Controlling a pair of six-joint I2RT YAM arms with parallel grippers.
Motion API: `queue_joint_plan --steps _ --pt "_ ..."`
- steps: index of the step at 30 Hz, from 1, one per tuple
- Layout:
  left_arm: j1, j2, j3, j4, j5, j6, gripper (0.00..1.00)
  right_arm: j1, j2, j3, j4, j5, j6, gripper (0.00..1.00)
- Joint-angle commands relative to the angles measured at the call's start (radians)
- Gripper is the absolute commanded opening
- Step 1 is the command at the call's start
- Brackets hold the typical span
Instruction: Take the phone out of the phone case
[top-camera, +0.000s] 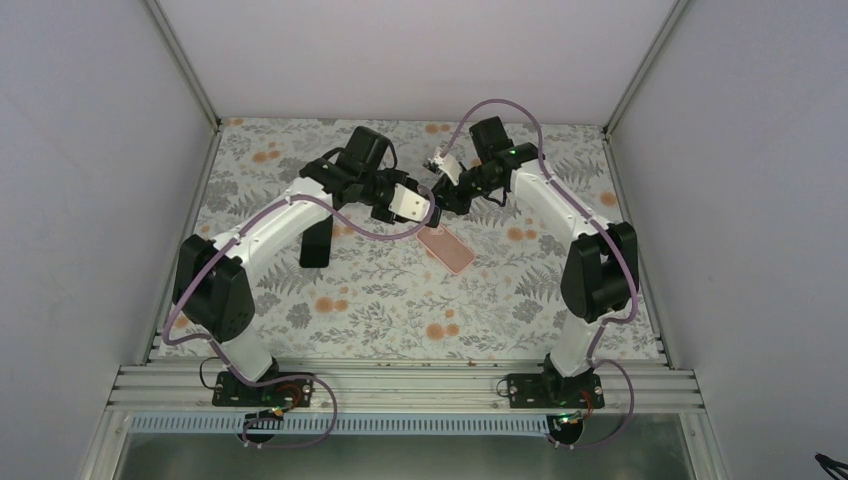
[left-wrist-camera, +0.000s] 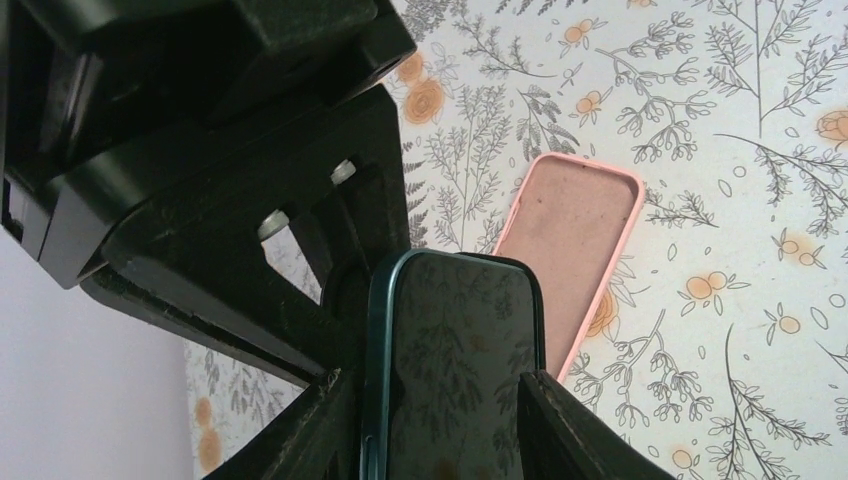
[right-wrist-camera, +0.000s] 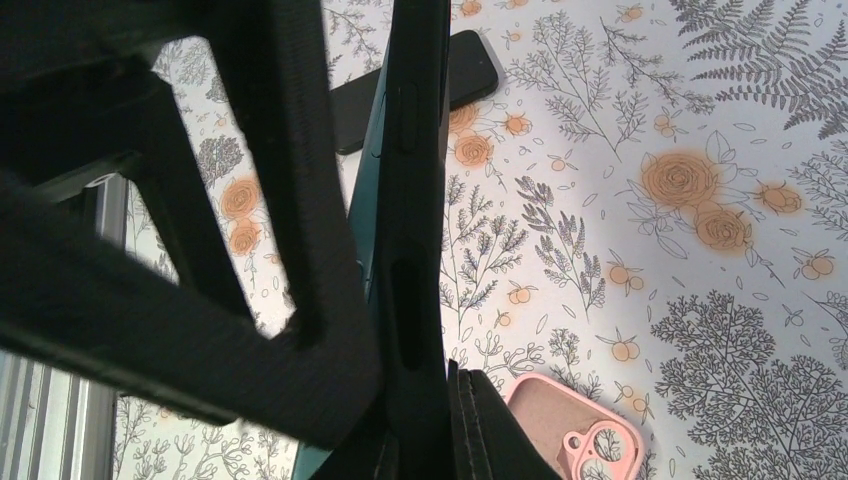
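Jaws, right only, on phone (left-wrist-camera: 455, 380); case (right-wrist-camera: 540, 415) cutout right-wrist only

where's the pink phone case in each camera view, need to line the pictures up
top external: the pink case lies flat near the middle of the picture.
left wrist: pink case right of centre, open side up, its lower end behind the held phone.
right wrist: pink case at the bottom edge, right of centre, camera cutout showing.
shared landmark: the floral table cover it lies on.

no readable text, labels, numbers
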Motion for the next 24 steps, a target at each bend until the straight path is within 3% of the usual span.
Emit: queue_joint_plan --steps 1,18,22,24 --pt "0.009 0.008 0.015 0.046 -0.039 -0.027 0.42 0.013 -0.066 0.003 0.018 -0.069 -0.009 0.04" --pt "0.01 0.075 0.056 0.004 -0.175 -0.056 0.43 0.05 -0.101 0.053 -0.065 -0.117 -0.046 0.04" --pt "0.006 0.112 0.106 -0.078 -0.18 -0.037 0.31 0.056 -0.1 0.074 -0.079 -0.133 -0.049 0.04" --pt "0.006 0.135 0.124 -0.106 -0.194 -0.04 0.3 0.056 -0.098 0.091 -0.095 -0.145 -0.053 0.03"
